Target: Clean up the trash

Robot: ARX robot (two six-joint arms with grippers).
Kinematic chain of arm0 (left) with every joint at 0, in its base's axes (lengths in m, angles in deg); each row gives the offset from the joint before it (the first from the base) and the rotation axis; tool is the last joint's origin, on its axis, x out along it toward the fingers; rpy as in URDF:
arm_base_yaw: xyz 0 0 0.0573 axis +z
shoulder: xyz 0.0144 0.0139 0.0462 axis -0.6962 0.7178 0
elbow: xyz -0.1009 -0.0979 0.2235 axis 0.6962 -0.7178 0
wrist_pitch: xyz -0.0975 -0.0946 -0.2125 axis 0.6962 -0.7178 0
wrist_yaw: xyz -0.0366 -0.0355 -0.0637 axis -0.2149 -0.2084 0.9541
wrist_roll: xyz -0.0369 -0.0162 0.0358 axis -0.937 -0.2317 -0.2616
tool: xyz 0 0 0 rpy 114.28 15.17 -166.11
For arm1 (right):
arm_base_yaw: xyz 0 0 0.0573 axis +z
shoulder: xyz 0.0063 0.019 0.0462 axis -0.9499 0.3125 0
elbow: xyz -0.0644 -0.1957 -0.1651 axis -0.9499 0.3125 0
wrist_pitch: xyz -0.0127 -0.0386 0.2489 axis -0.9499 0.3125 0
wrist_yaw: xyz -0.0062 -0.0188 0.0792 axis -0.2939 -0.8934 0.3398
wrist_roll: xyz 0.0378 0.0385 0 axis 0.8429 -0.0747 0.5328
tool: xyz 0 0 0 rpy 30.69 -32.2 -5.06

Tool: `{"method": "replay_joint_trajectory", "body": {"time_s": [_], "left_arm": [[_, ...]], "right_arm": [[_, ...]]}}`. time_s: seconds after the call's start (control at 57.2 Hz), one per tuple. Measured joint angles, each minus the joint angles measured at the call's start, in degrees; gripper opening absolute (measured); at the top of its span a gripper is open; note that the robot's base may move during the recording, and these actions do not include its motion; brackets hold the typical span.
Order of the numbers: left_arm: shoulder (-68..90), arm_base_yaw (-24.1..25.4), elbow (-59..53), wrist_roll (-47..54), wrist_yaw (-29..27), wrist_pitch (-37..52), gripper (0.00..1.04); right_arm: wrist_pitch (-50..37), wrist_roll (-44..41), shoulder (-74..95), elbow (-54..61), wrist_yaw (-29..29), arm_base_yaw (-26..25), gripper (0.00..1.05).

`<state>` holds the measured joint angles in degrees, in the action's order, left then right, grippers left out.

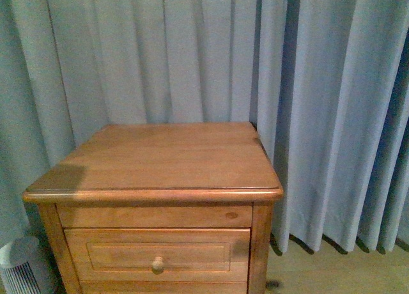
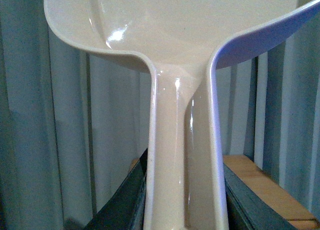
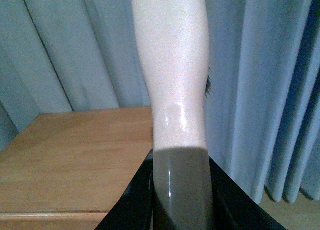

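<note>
In the left wrist view my left gripper (image 2: 184,210) is shut on the handle of the pale dustpan (image 2: 180,35), whose scoop rises in front of the curtain. In the right wrist view my right gripper (image 3: 181,200) is shut on the pale handle of the brush (image 3: 172,65); a few dark bristles show at its edge. No wad of trash shows in any view. Neither arm shows in the front view.
A wooden nightstand (image 1: 160,160) with a drawer and round knob (image 1: 157,264) stands ahead, its top bare. Blue-grey curtains (image 1: 319,102) hang behind and to the right. A white ribbed appliance (image 1: 22,268) stands on the floor at lower left.
</note>
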<state>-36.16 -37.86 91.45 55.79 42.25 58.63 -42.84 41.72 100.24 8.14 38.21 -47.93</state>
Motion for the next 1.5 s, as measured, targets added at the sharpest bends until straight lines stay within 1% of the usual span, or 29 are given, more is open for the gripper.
{"method": "replay_joint_trajectory", "body": {"time_s": [0.14, 0.227, 0.437, 0.49, 0.525, 0.735, 1.504], "left_arm": [[0.0, 0.0, 0.0, -0.04, 0.04, 0.0, 0.28], [0.0, 0.0, 0.0, -0.07, 0.04, 0.0, 0.28], [0.0, 0.0, 0.0, -0.09, 0.07, 0.0, 0.28], [0.0, 0.0, 0.0, -0.09, 0.02, 0.0, 0.28], [0.0, 0.0, 0.0, -0.11, -0.02, 0.0, 0.28], [0.02, 0.0, 0.0, -0.09, 0.22, 0.0, 0.28], [-0.31, 0.09, -0.07, -0.13, 0.07, -0.13, 0.27]], "right_arm": [[-3.82, -2.51, -9.53, 7.58, -3.96, 2.25, 0.21], [-6.84, -3.96, -12.83, 10.23, -5.77, 3.37, 0.21], [-17.05, -10.49, -14.38, 15.39, -10.54, 4.81, 0.21], [-20.57, -12.46, -14.38, 16.76, -11.06, 4.94, 0.21], [-21.33, -13.53, -14.38, 16.98, -11.19, 5.05, 0.21], [-21.84, -15.82, -14.47, 17.03, -11.47, 5.14, 0.21], [-21.94, -16.39, -14.49, 17.27, -11.34, 5.2, 0.21]]}}
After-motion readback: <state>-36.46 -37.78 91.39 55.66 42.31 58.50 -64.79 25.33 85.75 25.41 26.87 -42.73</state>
